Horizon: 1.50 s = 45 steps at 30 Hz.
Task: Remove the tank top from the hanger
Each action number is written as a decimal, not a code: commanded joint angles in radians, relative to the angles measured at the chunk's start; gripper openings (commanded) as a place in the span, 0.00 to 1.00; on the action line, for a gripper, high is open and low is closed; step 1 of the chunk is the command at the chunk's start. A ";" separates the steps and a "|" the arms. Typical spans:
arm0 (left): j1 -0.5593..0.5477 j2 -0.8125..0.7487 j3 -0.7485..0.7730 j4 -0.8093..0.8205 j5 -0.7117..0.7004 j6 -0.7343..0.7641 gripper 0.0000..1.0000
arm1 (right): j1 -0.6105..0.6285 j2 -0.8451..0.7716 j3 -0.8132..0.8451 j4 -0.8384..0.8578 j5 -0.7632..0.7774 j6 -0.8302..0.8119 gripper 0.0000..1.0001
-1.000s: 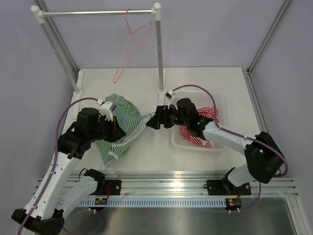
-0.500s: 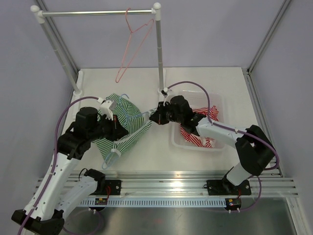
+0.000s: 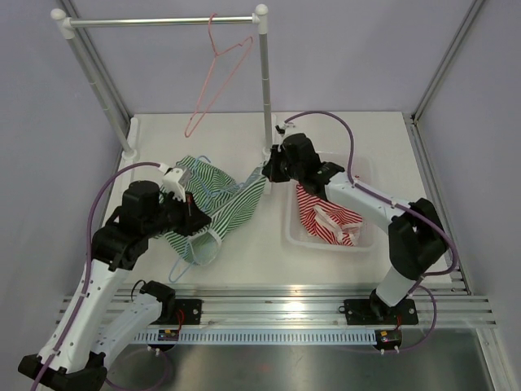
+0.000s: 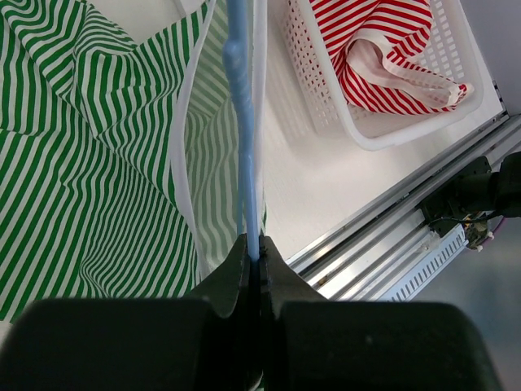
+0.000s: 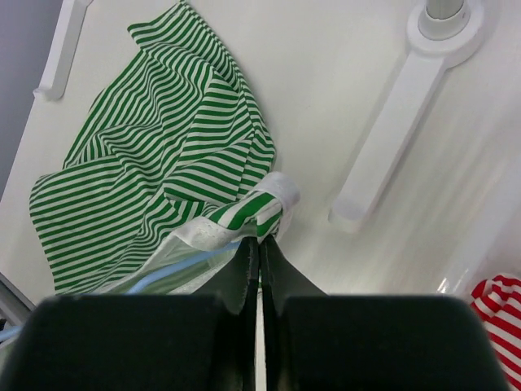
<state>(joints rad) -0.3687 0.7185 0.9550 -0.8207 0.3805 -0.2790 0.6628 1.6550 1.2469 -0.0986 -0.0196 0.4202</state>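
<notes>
My left pincer (image 4: 254, 252) is pressed together on the thin bar of the blue hanger (image 4: 242, 122). The bar runs straight out from betw. the tips, over the green-striped tank top (image 3: 216, 204). My right pincer (image 5: 259, 241) is also clamped tight, nipping the white-trimmed edge of the tank top at its right end, just beside the foot of the rack (image 5: 391, 138).

From above, the tank top lies on the table (image 3: 260, 265) betw. my two arms, stretched from the left pincer to the right one, w/ the rest crumpled toward the left rear. In the right wrist view a pale blue bar shows through the thin fabric near my tips, so the hanger is at least partly inside the garment. How much is still threaded I can't tell.

To the right sits a white basket (image 3: 326, 247) w/ a red-striped garment (image 3: 326, 220) in it, apart from the tank top. A pink hanger (image 3: 216, 77) hangs on the rack's rail at the back.
</notes>
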 commanded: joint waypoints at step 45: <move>-0.050 0.153 0.220 1.295 -0.247 -0.125 0.00 | 0.170 -0.229 -0.107 -0.170 -0.375 -0.040 0.00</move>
<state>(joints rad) -0.4171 0.8928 1.0893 0.3698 0.2249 -0.4973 0.8314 1.3754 1.2251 -0.2104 -0.5613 0.4213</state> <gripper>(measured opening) 0.025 0.010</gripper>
